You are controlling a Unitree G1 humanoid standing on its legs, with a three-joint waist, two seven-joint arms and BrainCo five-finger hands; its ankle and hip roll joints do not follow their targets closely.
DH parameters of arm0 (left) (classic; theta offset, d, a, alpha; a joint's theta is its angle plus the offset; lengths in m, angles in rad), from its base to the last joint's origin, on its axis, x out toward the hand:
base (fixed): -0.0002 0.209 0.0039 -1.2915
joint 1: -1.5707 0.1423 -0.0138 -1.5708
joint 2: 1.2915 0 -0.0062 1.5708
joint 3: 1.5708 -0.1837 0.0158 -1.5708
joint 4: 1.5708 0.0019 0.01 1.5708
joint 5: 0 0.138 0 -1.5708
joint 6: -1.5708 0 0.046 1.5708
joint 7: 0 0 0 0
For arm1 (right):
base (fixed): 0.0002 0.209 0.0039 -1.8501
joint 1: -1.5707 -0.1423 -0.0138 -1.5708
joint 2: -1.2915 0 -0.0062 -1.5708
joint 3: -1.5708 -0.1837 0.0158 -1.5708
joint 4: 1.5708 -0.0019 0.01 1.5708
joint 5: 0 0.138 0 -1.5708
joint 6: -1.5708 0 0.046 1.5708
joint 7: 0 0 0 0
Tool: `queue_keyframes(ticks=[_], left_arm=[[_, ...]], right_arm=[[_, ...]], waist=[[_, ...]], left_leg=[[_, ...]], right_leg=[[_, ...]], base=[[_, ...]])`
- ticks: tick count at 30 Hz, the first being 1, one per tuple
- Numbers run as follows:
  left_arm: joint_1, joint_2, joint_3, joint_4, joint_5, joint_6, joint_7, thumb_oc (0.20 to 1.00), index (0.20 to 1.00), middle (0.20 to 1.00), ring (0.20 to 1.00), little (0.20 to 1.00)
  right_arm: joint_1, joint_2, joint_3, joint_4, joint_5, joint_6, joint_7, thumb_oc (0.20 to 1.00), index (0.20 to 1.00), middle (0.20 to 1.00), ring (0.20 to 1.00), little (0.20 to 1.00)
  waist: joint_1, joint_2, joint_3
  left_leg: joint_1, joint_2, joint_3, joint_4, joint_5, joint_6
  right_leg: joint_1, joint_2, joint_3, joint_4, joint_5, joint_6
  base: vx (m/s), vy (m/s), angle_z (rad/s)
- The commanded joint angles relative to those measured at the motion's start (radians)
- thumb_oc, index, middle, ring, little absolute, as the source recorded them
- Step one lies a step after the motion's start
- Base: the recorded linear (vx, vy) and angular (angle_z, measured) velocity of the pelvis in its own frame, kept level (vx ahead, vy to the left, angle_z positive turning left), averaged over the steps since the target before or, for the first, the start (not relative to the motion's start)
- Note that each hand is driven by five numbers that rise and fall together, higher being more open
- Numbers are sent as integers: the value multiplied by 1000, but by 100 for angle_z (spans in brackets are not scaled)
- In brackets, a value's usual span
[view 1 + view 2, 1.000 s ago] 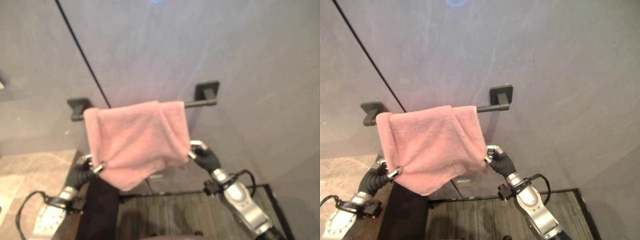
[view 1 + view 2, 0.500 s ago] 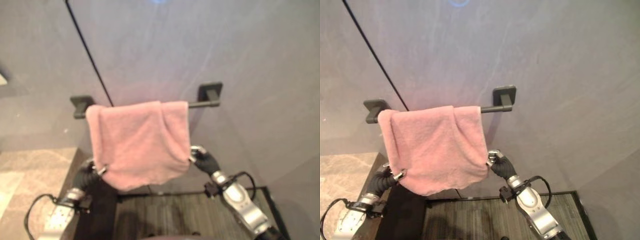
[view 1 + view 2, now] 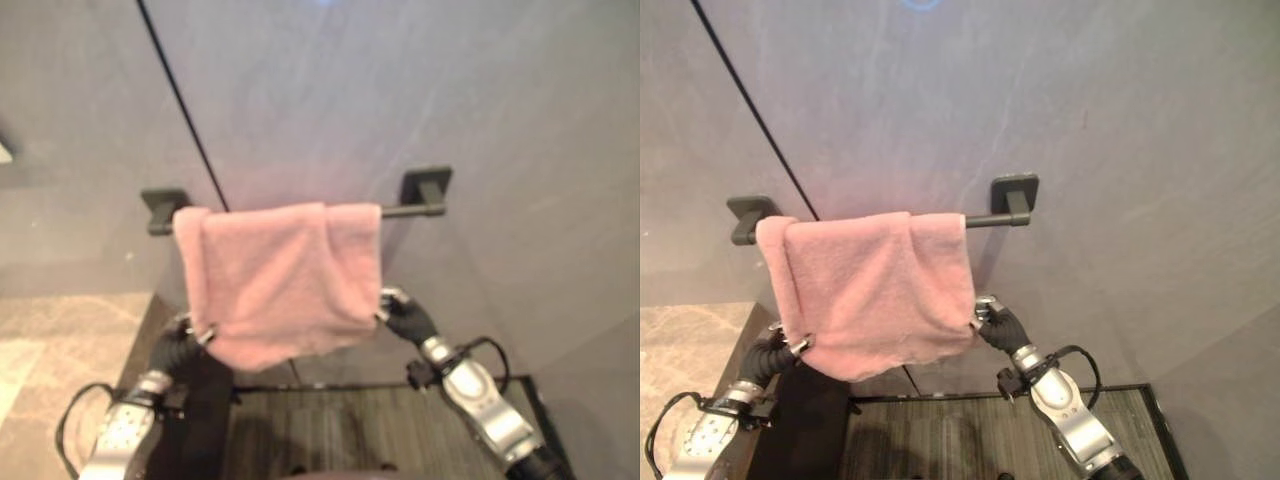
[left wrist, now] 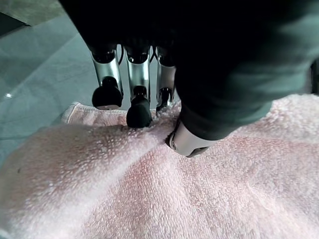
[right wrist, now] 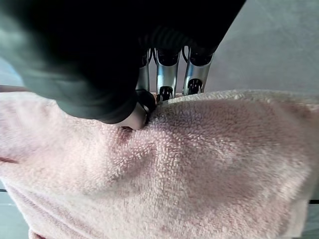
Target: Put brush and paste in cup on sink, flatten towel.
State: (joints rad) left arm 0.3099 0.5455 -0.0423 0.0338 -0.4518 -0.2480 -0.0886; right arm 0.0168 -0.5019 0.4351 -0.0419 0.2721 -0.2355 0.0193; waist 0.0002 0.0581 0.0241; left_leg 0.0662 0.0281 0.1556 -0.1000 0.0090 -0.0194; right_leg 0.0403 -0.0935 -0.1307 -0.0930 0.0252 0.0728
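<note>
Since a second earlier, the pink towel had hung flatter and squarer on the wall bar.
Each lower corner was pinched, left hand and right hand level, with the towel's long axis between them.

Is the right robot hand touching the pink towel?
Touching. In the right wrist view, the right robot hand pinches the pink towel between its thumb and fingers.

Fluffy pink terry towel on a matt black bar.
</note>
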Motion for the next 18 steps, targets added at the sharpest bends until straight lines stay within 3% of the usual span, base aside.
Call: queue_keyframes(ticks=[1, 9, 10, 11, 12, 18], left_arm=[[-43, 57, 22, 45, 27, -29, 17, 200, 200, 200, 200, 200], [-53, 46, 13, 83, 45, -21, 20, 200, 200, 200, 200, 200], [-53, 46, 13, 83, 45, -22, 20, 200, 200, 200, 200, 200], [-54, 44, 13, 86, 48, -21, 22, 586, 586, 586, 586, 586], [-60, 38, 13, 105, 66, -17, 40, 1000, 1000, 1000, 1000, 1000], [-79, 27, 11, 141, 81, -11, 63, 1000, 1000, 1000, 1000, 1000]], right_arm=[[-71, 42, 17, 9, -39, -40, -3, 200, 200, 200, 200, 200], [-80, 52, 35, 53, -45, -29, 6, 200, 200, 200, 200, 200], [-80, 52, 35, 54, -45, -30, 6, 278, 278, 278, 278, 278], [-81, 54, 37, 60, -44, -28, 8, 705, 705, 705, 705, 705], [-86, 57, 40, 73, -51, -21, -1, 1000, 1000, 1000, 1000, 1000], [-112, 59, 46, 84, -73, -10, -10, 1000, 1000, 1000, 1000, 1000]], waist=[[-1, -62, -8], [0, -61, -18], [0, -61, -18], [0, -61, -20], [0, -59, -29], [1, -52, -46]], left_leg=[[9, 15, -35, 111, -134, 30], [23, 17, -34, 97, -133, 28], [24, 17, -34, 96, -132, 28], [27, 17, -34, 90, -130, 27], [34, 17, -33, 72, -121, 25], [46, 20, -33, 37, -99, 22]], right_leg=[[46, -54, -52, 38, -69, 27], [52, -50, -52, 36, -70, 26], [52, -49, -52, 35, -70, 26], [54, -49, -52, 32, -69, 26], [57, -47, -54, 20, -63, 26], [55, -42, -51, 10, -54, 26]], base=[[44, 7, -1], [5, 1, 0], [0, 0, 0], [0, 0, 0], [0, 0, 0], [-20, -7, 0]])
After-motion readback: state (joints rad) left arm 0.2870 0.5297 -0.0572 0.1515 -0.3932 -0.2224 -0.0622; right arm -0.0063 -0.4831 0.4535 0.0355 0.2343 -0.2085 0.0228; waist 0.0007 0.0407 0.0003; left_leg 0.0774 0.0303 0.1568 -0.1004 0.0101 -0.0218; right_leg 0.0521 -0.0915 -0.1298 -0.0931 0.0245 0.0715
